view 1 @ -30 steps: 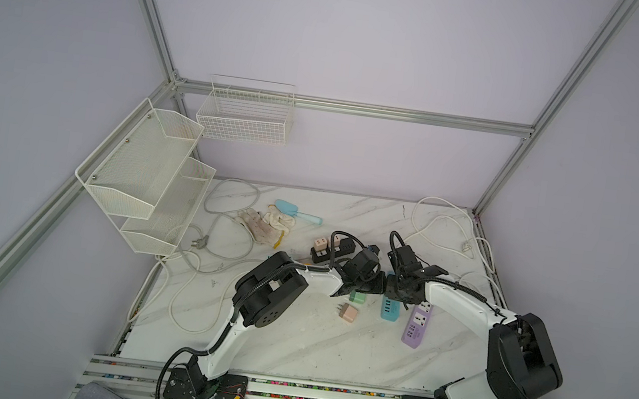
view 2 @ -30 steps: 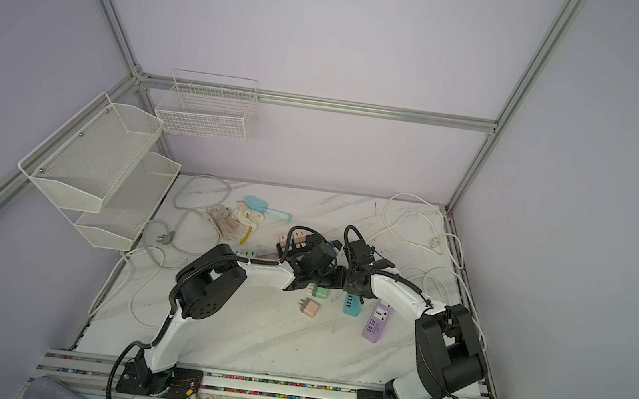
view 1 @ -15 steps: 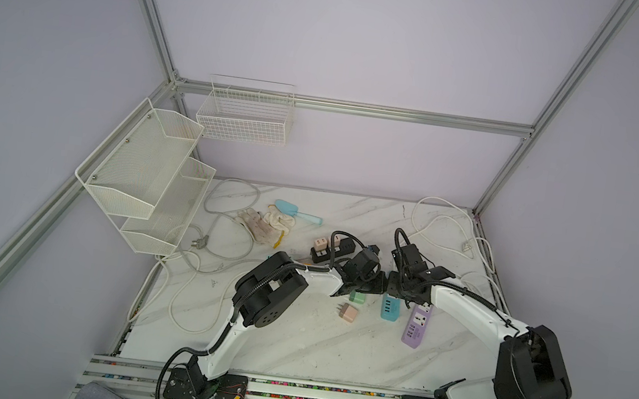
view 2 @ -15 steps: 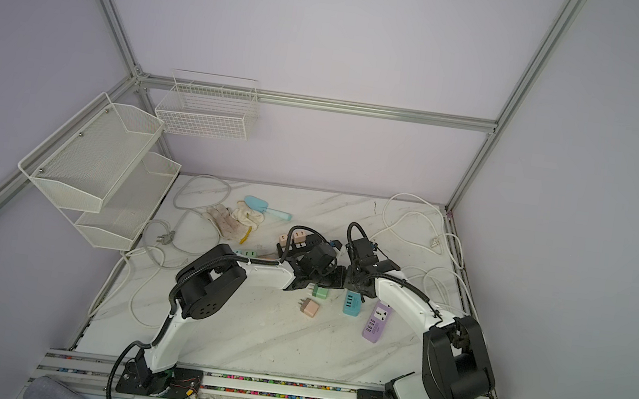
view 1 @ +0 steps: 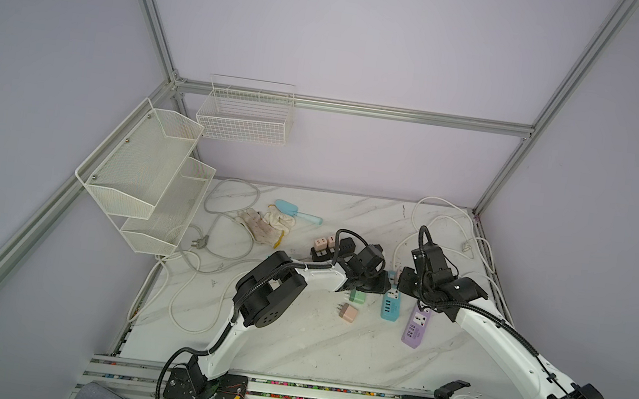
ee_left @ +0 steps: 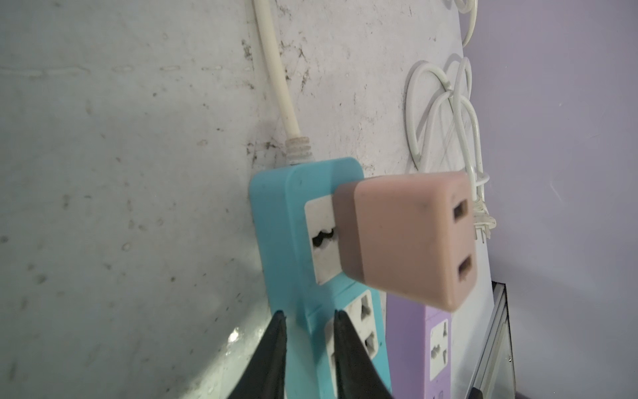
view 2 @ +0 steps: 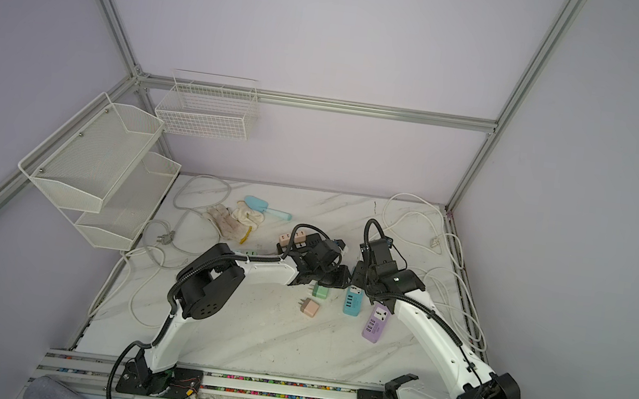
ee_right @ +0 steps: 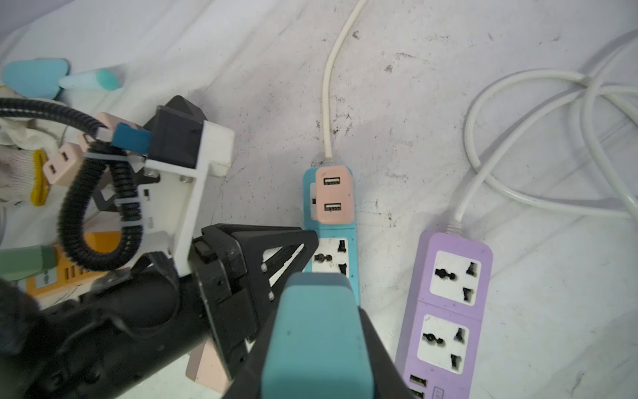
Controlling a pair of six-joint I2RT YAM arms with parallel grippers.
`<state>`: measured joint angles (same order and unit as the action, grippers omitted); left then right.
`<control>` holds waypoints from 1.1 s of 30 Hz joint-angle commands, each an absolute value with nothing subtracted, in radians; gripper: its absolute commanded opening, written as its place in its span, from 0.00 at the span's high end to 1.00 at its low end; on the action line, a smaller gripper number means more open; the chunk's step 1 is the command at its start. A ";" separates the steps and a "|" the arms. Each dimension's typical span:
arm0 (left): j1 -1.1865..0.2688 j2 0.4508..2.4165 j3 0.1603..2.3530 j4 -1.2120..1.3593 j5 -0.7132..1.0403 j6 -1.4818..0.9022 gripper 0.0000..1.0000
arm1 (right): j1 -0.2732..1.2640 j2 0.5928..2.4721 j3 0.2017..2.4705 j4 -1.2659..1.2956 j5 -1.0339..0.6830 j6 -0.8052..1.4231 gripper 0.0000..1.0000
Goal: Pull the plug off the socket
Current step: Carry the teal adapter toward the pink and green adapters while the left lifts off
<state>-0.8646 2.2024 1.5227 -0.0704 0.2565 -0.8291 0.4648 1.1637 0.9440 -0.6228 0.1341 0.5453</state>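
1. The teal plug (ee_right: pixel 317 338) is clamped in the right pincer (ee_right: pixel 317 304), whose jaws are closed tight on its sides. It appears lifted clear of the blue power strip (view 1: pixel 390 307), which lies right of centre in both top views.
2. The strip's long axis runs up and down the frame. The plug lies roughly in line with it, with the empty socket (ee_right: pixel 329 257) just beyond the plug's end.
3. The left pincer (ee_left: pixel 307 316) straddles the strip's side edge with its jaws narrowly apart. Whether it grips cannot be told.
4. The right arm has the plug, so the next move is probably to carry it sideways onto bare desk (ee_right: pixel 397 138).
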 commanded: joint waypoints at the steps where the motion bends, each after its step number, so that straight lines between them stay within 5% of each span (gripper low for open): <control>1: -0.852 2.105 1.587 -0.104 0.280 -0.777 0.72 | 0.462 1.122 0.935 -0.652 0.102 0.566 0.91; 14: -0.799 1.796 1.266 -0.073 0.222 -0.797 0.68 | 0.491 1.056 0.766 -0.468 -0.104 0.658 0.94; 33: -0.776 1.536 0.987 -0.050 0.165 -0.814 0.59 | 0.670 1.076 0.555 -0.191 -0.144 0.820 0.94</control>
<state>-0.7849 1.5871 1.0340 -0.0860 0.1932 -0.8116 0.6521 1.0588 0.5655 -0.2760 -0.1398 0.7780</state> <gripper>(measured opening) 0.410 0.306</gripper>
